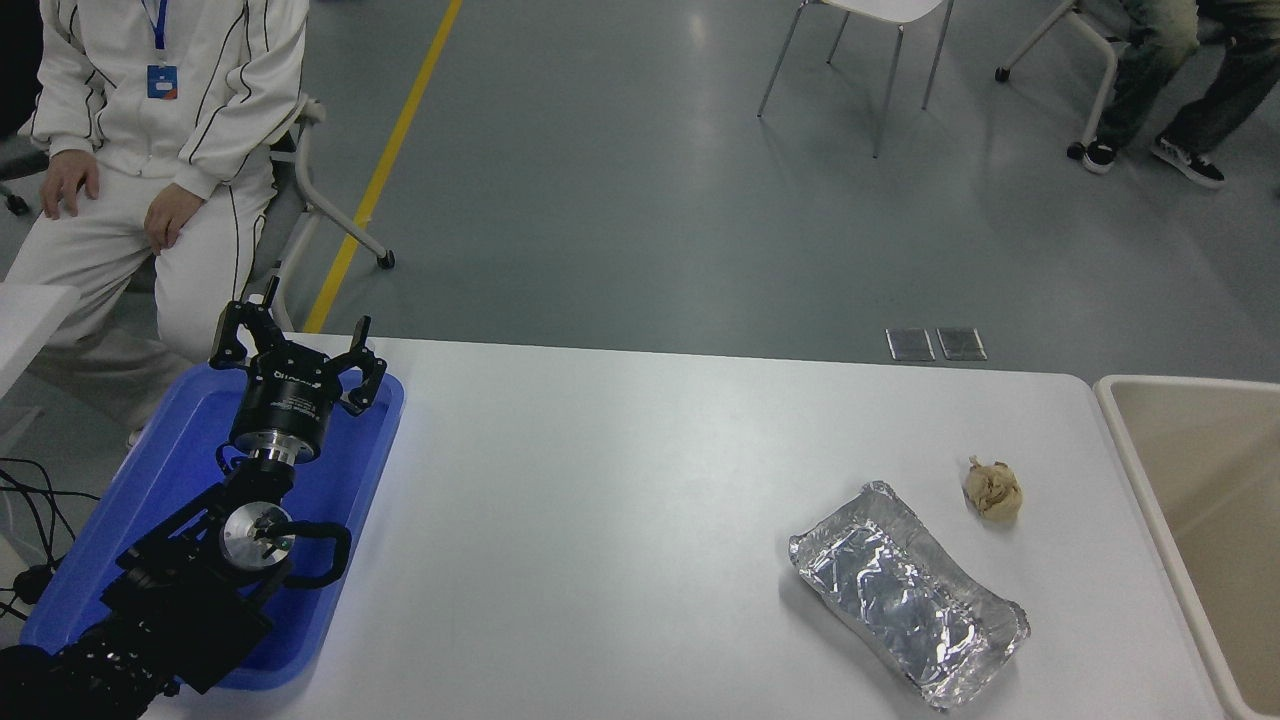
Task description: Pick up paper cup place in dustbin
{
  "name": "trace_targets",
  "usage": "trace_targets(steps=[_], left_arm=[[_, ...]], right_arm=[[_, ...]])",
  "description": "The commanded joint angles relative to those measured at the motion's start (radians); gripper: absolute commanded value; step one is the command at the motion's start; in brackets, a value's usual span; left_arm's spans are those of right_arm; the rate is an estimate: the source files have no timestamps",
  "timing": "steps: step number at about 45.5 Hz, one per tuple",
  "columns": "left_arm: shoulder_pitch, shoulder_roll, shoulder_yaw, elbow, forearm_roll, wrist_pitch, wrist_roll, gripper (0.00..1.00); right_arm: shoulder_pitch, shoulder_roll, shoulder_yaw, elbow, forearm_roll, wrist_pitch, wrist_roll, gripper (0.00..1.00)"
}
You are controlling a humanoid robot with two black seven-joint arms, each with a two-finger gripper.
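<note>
- Claw of the left arm (297,348): black, with jointed fingers spread wide, holding nothing, poised above the far end of a blue tray (170,470).
- Behind the claw sit a black cylindrical wrist, a silver ring and a round metal joint cap; the arm runs back to the lower left corner, over the tray.
- Right arm and its claw are out of view.
- Tray: glossy blue plastic, rectangular, rounded corners, raised rim, lying along the table's left edge.
- Table (620,480): smooth white top with a rounded far right corner; a broad bare stretch lies between the tray and the items on the right.
- Foil tray (905,595): crinkled silver, oblong, lying at a slant near the front right.
- Paper ball (992,489): brown, crumpled, just beyond the foil tray and apart from it.
- Dustbin (1130,440): beige, rectangular, pale rim with a rounded corner, standing against the table's right edge and cut off by the frame.
- Paper cup: not to be seen on the table, nor in the visible part of the dustbin.
- A person in white (150,130) sits beyond the far left corner, hands on thighs.
</note>
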Motion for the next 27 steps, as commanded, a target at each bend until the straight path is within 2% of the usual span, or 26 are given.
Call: trace_targets(steps=[1,7,13,27], left_arm=[[0.0,0.0,0.0,0.0,0.0,0.0,0.0,1.0],[0.0,0.0,0.0,0.0,0.0,0.0,0.0,1.0],[0.0,0.0,0.0,0.0,0.0,0.0,0.0,1.0],[-0.002,0.0,0.0,0.001,0.0,0.0,0.0,1.0]], right_arm=[[0.124,0.091,-0.041,0.055,-0.014,0.043,0.001,1.0],[0.139,0.237,-0.039,0.073,-0.014,0.043,-0.001,1.0],[0.163,0.335,-0.024,0.084,-0.013,0.043,0.001,1.0],[0.246,0.378,0.169,0.129,-0.013,0.043,0.001,1.0]])
